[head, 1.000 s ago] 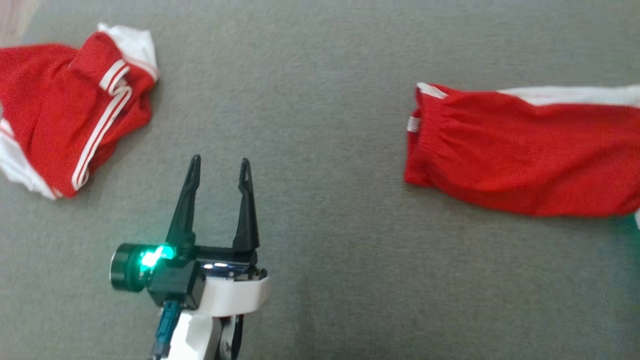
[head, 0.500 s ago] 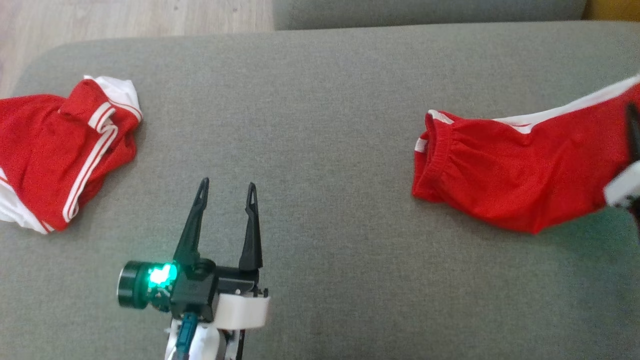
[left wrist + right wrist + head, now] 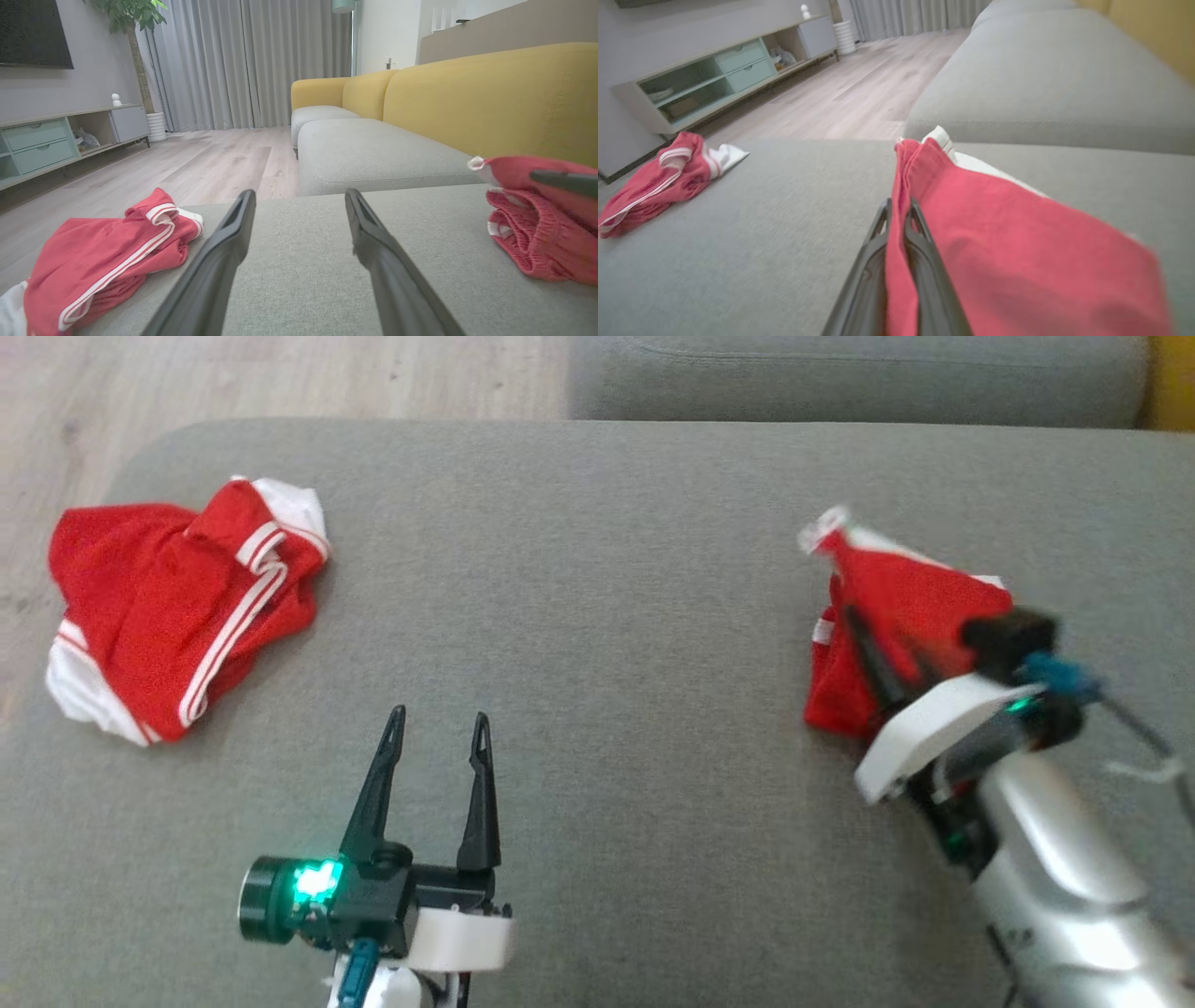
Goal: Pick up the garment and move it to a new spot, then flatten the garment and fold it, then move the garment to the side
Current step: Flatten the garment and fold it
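A red garment with white trim (image 3: 910,593) lies bunched on the right of the grey cushion (image 3: 607,616). My right gripper (image 3: 864,635) is shut on a fold of its cloth, holding that edge up above the rest; in the right wrist view the red garment (image 3: 1008,252) drapes between and over the right gripper (image 3: 899,205). The same garment (image 3: 537,233) sits at the right of the left wrist view, crossed by a dark finger of the right gripper (image 3: 565,179). My left gripper (image 3: 439,719) stands open over bare cushion, holding nothing; its fingers frame the left gripper (image 3: 299,196) gap.
A second red garment with white stripes (image 3: 177,616) lies crumpled at the cushion's left edge, near the wooden floor (image 3: 280,373). Another grey seat (image 3: 840,373) adjoins behind. A yellow sofa back (image 3: 490,93) and a TV cabinet (image 3: 714,74) stand further off.
The head camera has shifted, showing more of the floor and back seat. My right arm has come into view, carrying the garment's right end leftwards so it is bunched. The left gripper stays open.
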Controlling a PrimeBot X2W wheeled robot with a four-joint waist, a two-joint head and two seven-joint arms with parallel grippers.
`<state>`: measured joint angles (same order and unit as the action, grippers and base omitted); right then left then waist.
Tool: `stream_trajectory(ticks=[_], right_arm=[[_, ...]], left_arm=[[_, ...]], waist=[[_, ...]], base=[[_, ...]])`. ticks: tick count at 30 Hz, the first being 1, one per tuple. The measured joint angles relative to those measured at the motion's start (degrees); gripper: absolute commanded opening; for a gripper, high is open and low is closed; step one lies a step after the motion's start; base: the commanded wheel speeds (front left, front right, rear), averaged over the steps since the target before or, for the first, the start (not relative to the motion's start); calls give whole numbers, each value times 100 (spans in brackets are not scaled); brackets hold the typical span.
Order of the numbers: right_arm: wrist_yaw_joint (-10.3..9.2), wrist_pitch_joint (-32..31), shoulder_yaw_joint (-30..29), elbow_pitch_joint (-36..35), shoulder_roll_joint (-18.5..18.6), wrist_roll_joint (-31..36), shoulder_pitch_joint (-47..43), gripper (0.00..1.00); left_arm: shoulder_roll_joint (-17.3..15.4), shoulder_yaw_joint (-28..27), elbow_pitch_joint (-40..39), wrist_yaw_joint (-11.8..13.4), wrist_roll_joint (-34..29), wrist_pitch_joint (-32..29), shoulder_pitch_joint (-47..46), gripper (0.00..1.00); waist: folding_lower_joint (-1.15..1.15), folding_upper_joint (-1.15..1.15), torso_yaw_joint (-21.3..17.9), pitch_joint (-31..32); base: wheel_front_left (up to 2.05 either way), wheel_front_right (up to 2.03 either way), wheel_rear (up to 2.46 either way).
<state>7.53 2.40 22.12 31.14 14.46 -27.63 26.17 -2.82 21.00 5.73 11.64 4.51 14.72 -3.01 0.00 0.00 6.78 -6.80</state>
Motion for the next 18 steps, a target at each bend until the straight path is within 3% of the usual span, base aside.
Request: stream_trajectory(ticks=[4, 5, 6, 7, 12, 18], right_arm=[[0, -40, 360, 394, -261, 160, -47, 0], [0, -37, 417, 513, -299, 202, -46, 28], [0, -7, 467, 628, -335, 208, -46, 82], [0, 46, 508, 713, -377, 205, -47, 100], [0, 522, 673, 686, -514, 18, -50, 100], [0, 1095, 391, -42, -336, -196, -477, 100]], left_arm=[[-2, 49, 7, 51, 57, 0, -3, 100], [-2, 63, 13, 54, 58, 0, -5, 100], [-2, 71, 19, 59, 68, 0, -5, 100], [-1, 81, 19, 87, 107, 0, -5, 100], [-4, 76, -8, 148, 115, -1, -3, 100], [-3, -80, -115, 152, 115, 0, 183, 100]], waist=[[1, 0, 162, -37], [1, 0, 200, -49], [1, 0, 235, -60], [1, 0, 262, -66], [1, 0, 255, 6], [0, 0, 132, 264]], base=[[0, 0, 0], [0, 0, 0], [0, 0, 0], [0, 0, 0], [0, 0, 0], [0, 0, 0]])
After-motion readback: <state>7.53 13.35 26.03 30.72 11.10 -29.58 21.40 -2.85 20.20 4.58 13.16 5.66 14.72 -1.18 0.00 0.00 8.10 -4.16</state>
